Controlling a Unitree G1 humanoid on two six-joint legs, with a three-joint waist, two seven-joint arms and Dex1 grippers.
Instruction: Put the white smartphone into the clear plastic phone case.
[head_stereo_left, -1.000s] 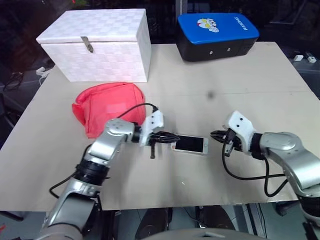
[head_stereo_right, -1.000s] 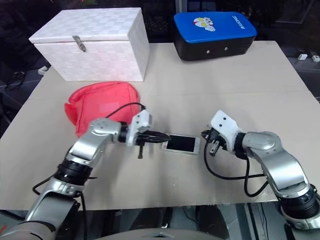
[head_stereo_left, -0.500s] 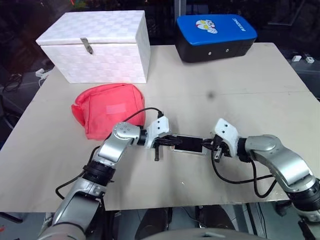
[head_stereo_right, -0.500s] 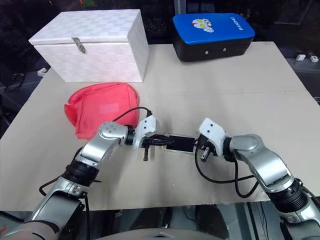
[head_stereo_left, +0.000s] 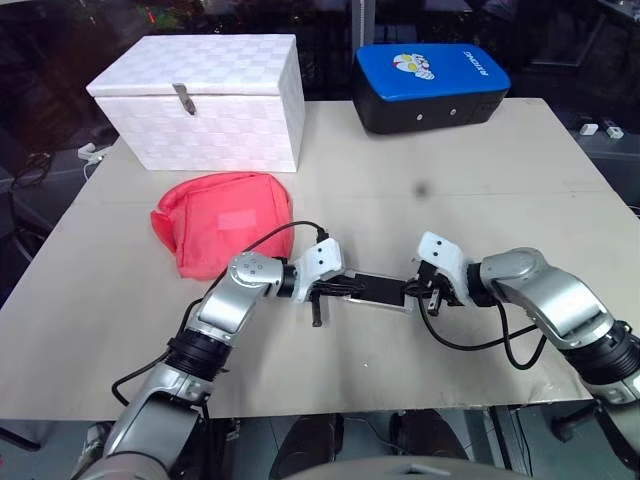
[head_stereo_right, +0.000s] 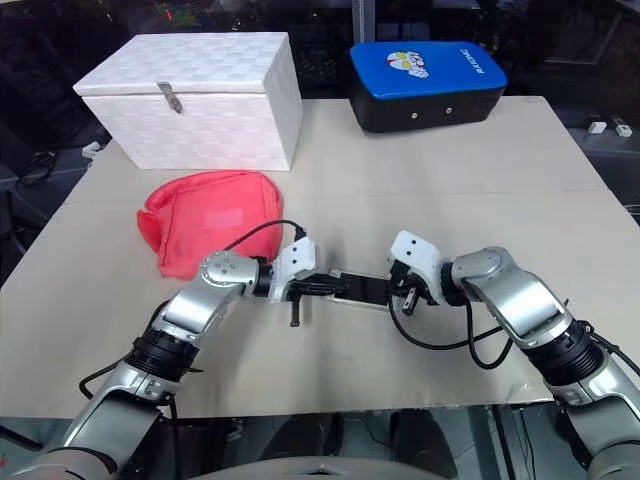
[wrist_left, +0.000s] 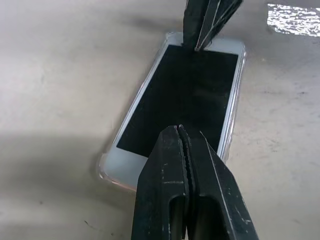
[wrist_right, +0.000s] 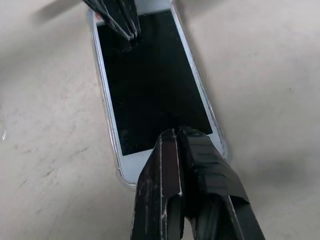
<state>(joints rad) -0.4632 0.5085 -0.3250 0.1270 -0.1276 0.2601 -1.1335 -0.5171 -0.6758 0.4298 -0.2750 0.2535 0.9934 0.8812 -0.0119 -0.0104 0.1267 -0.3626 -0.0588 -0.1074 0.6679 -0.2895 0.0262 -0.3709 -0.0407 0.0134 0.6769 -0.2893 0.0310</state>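
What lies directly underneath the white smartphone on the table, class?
A clear plastic phone case rims the white smartphone; its glossy edge shows around the phone. The case's floor is covered by the phone, so whether it is fully seated cannot be told.

Both arms are chunky brushed-silver shells with black ribbed joint rings near the elbows. Each wrist ends in a white boxy block (the right one has two small dark dots, maybe screws), with a loose black cable looping off it. The left gripper (head_stereo_left: 350, 288) and right gripper (head_stereo_left: 409, 290) have slim black fingers (wrist_left: 172, 200), lightly scuffed with pale scratches.
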